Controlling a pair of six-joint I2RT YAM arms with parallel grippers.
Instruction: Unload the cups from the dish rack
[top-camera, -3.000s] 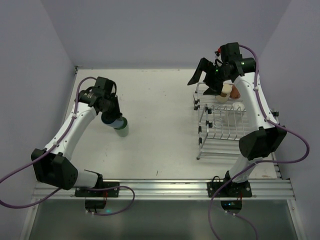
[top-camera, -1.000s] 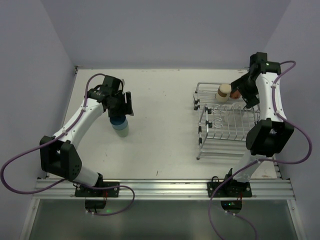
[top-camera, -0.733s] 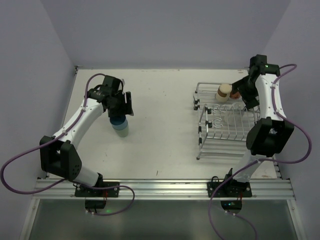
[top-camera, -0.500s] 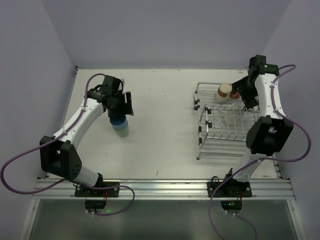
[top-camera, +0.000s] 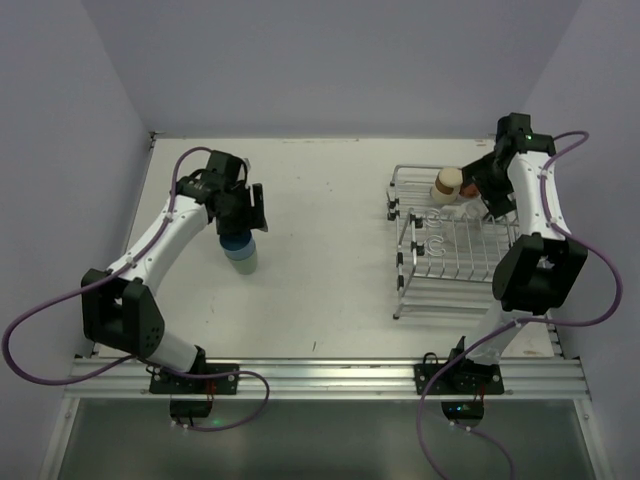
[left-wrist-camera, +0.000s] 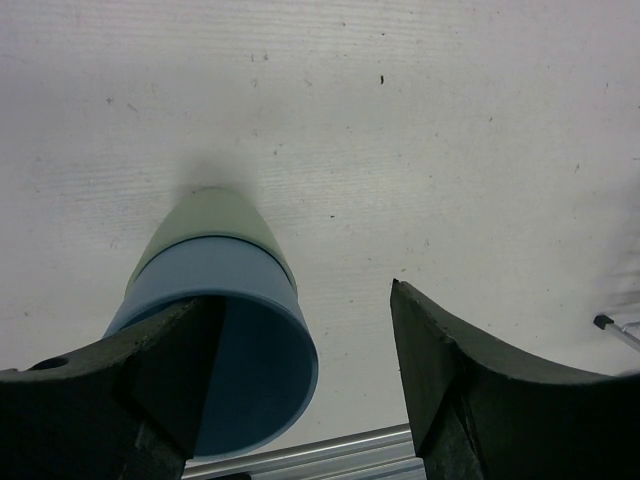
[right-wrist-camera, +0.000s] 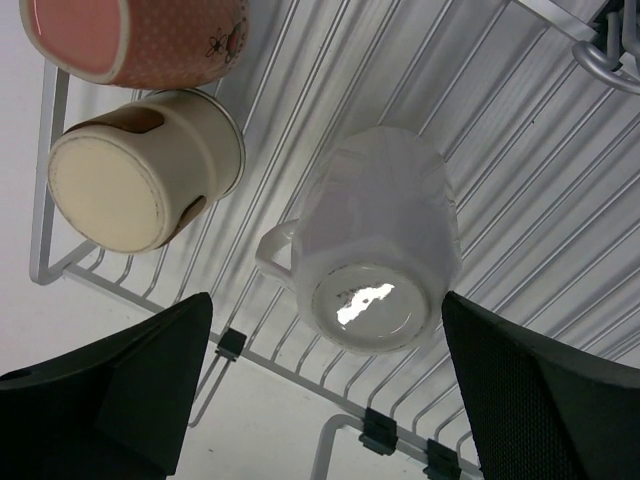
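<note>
Blue cup (left-wrist-camera: 230, 330) sat nested in the green cup (left-wrist-camera: 215, 215) on the table (left-wrist-camera: 450, 120), saving room, we judged; our left gripper (left-wrist-camera: 300, 305) hung over it, jaws apart. Our right gripper (right-wrist-camera: 325, 305) gaped above the upturned white cup (right-wrist-camera: 385, 240) in the dish rack (right-wrist-camera: 520, 200), poised to grasp.

Blue cup (left-wrist-camera: 225, 345) atop green cup (left-wrist-camera: 212, 214)

Soft, even light from overhead keeps the white surface (top-camera: 330, 250) bright, and the walls (top-camera: 330, 60) carry a lavender cast. Shadows are faint: one grey smudge lies on the surface just beyond the pale green cup (left-wrist-camera: 210, 215). The white cup (right-wrist-camera: 375, 265) shows a small glare patch on its base. In the wrist views the jaws look dark and soft-focused.
</note>
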